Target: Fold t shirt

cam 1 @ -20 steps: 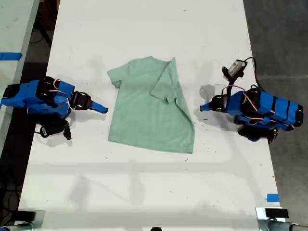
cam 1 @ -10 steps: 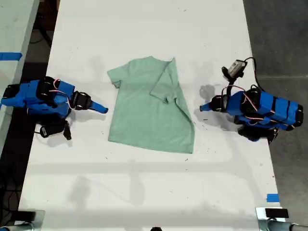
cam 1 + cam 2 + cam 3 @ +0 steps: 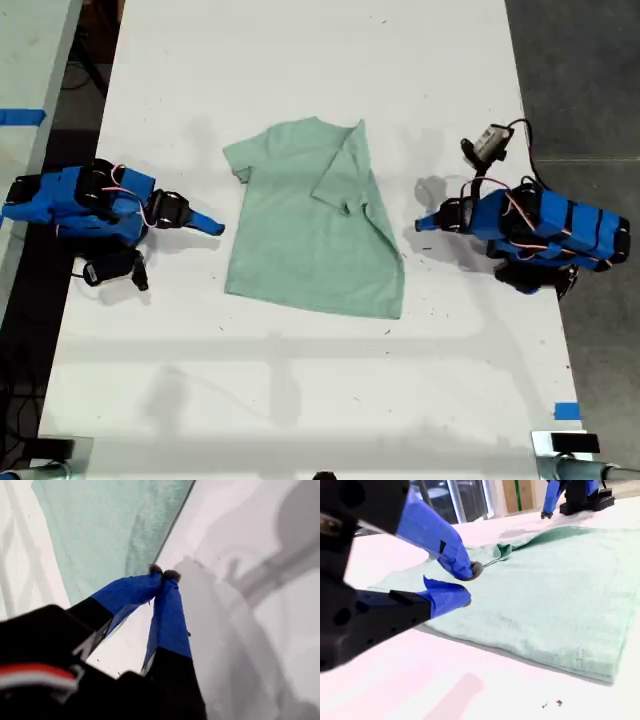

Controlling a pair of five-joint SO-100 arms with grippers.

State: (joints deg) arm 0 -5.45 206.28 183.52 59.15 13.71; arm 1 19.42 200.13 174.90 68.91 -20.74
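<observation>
The pale mint-green t shirt lies flat in the middle of the white table. The side of it toward the exterior view's right is folded inward over the body. My first gripper rests on the table just off that folded edge, on the exterior view's right. In the first wrist view its fingertips touch and hold nothing, with the t shirt just beyond them. My second gripper sits at the exterior view's left, close to the shirt's other edge. Its jaws stand slightly apart just short of the t shirt's near edge, empty.
A small camera with a cable lies behind the arm on the exterior view's right. Blue tape marks the table near that view's lower right corner. Dark floor borders the table on that side. The first arm shows across the shirt.
</observation>
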